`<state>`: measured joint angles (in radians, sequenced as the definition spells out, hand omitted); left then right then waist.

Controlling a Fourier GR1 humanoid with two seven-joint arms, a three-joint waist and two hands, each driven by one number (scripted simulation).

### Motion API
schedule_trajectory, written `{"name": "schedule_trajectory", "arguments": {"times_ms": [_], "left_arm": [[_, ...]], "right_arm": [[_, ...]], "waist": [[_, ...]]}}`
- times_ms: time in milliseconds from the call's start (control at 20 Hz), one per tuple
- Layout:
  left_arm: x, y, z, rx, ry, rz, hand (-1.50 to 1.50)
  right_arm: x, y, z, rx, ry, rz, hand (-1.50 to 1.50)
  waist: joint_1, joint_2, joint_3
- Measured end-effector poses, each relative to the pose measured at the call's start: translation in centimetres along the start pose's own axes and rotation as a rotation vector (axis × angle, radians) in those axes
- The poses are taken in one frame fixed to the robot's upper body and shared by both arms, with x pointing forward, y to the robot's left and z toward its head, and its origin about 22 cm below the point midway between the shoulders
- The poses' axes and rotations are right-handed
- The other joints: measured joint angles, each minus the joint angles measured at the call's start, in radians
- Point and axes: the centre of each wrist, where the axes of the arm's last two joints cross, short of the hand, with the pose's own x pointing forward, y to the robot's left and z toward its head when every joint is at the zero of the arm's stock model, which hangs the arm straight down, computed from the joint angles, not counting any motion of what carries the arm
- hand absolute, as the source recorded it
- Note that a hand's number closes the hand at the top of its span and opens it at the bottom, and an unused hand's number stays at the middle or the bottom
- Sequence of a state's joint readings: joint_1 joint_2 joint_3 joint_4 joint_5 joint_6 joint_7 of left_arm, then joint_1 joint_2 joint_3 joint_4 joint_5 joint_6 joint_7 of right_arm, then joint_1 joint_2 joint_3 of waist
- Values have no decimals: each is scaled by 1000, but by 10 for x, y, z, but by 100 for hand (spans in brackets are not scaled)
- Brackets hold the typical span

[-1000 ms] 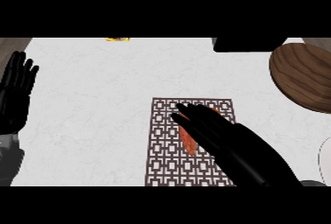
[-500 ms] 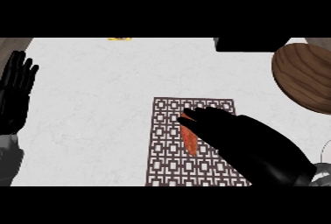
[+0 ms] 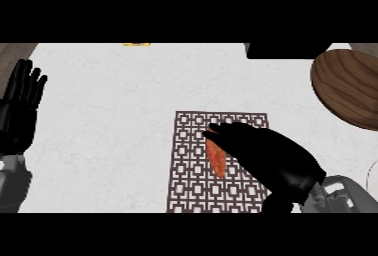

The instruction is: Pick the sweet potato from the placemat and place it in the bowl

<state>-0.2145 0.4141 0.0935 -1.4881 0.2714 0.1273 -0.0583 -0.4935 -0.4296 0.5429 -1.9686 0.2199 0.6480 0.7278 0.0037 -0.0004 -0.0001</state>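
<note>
Reaching over the sweet potato (image 3: 216, 156) mid-placemat (image 3: 193, 190), right robot hand (image 3: 269, 157); bowl (image 3: 348, 87) well apart.

The counter (image 3: 111, 125) looks like smooth, matt white marble; the bowl (image 3: 348, 87) at its right edge shows brown wood grain.

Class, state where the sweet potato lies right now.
In the head view, the sweet potato lies on the patterned placemat, right of centre, partly under the right hand.
</note>
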Motion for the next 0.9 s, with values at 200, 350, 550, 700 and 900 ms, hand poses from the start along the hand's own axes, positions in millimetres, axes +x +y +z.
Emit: {"name": "schedule_trajectory", "arguments": {"times_ms": [200, 350, 550, 700, 900], "left_arm": [[7, -2, -6, 2, 1, -2, 0], [8, 1, -10, 3, -3, -5, 0], [10, 0, -12, 5, -5, -11, 0], [4, 4, -8, 3, -3, -3, 0], [-2, 2, 2, -3, -3, -2, 0]], "right_arm": [[-3, 9, -14, 15, 10, -10, -150], [-14, 16, -23, 14, 29, -16, -150], [-25, 31, -41, 20, 45, -15, -150], [-29, 37, -44, 14, 42, -16, -150], [-43, 47, -53, 8, 15, -26, -150]], "waist": [[-1, 0, 0], [-1, 1, 0], [-1, 1, 0], [-1, 1, 0], [0, 1, 0]]}}
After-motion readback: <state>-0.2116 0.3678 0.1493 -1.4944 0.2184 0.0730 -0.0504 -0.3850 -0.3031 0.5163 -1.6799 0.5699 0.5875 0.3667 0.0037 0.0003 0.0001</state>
